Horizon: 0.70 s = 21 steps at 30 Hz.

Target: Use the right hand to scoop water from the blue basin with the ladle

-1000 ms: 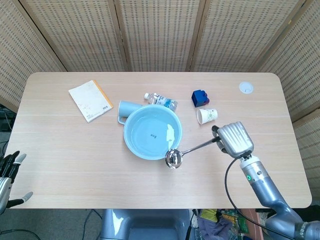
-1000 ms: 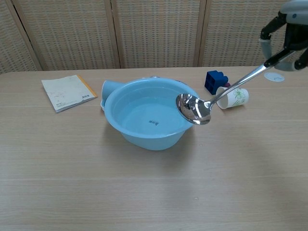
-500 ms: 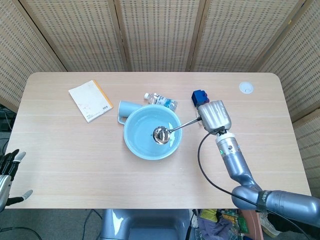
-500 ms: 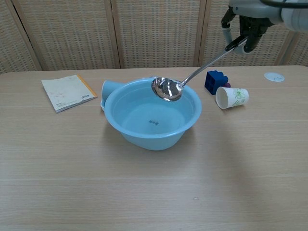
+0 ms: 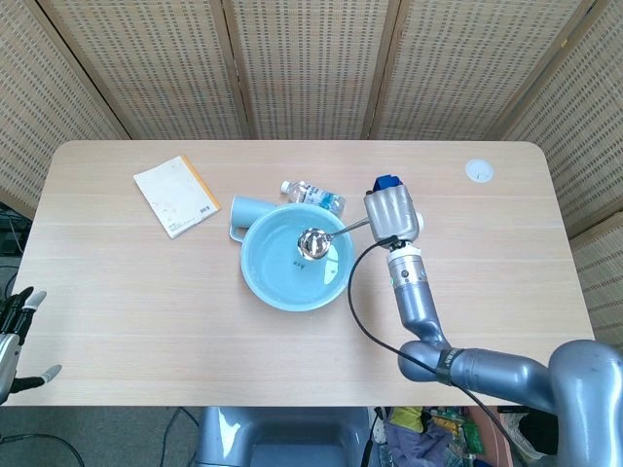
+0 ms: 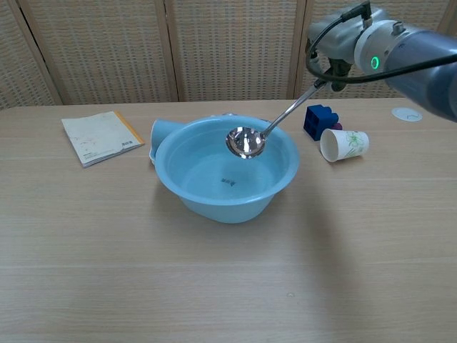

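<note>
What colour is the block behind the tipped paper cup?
Dark blue. The block behind the paper cup shows best in the chest view.

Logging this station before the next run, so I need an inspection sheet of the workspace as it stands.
Surface: wooden table.
Job's things: blue basin holding water; ladle bowl over the basin's inside.
Clutter: notebook, lying blue cup, bottle, blue block, tipped paper cup, white disc.
Hands: right robot hand holds the ladle handle; left robot hand over the table's left edge, holding nothing.
Cables: black cable along the right arm.
Surroundings: woven screens behind.
</note>
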Available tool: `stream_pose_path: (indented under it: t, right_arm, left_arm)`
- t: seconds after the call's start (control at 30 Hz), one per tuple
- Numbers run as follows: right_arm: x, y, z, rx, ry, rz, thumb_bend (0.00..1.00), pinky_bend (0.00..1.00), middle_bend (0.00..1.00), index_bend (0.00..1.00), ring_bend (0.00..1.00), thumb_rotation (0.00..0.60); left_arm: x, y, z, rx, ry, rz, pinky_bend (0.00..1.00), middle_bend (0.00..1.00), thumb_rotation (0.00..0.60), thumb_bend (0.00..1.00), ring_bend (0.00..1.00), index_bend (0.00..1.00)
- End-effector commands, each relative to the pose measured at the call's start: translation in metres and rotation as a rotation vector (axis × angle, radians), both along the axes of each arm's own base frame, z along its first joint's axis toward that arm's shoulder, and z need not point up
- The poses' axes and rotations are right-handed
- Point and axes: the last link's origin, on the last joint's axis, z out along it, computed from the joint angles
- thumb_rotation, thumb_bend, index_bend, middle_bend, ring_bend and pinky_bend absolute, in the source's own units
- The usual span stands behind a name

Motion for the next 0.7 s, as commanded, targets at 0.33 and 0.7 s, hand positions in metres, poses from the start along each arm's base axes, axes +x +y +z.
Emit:
stream_pose_path:
  t: [0.33,0.7]
  right_arm:
    - [0.016,-0.011,-0.039,-0.061,0.212,0.087,0.79,1.0,1.0,0.79,0.97,0.6]
    - [0.015,-0.003,-0.066,-0.069,0.431,0.224,0.8,1.0,1.0,0.79,0.97,0.6]
  left_arm:
    - [-0.002,0.005,-0.002,-0.002,-0.004,-0.009,0.0,0.0,0.6,0.0,0.0,0.0]
    - [-0.003,0.006,-0.001,0.003,-0.011,0.004,0.0,0.0,0.6,0.0,0.0,0.0]
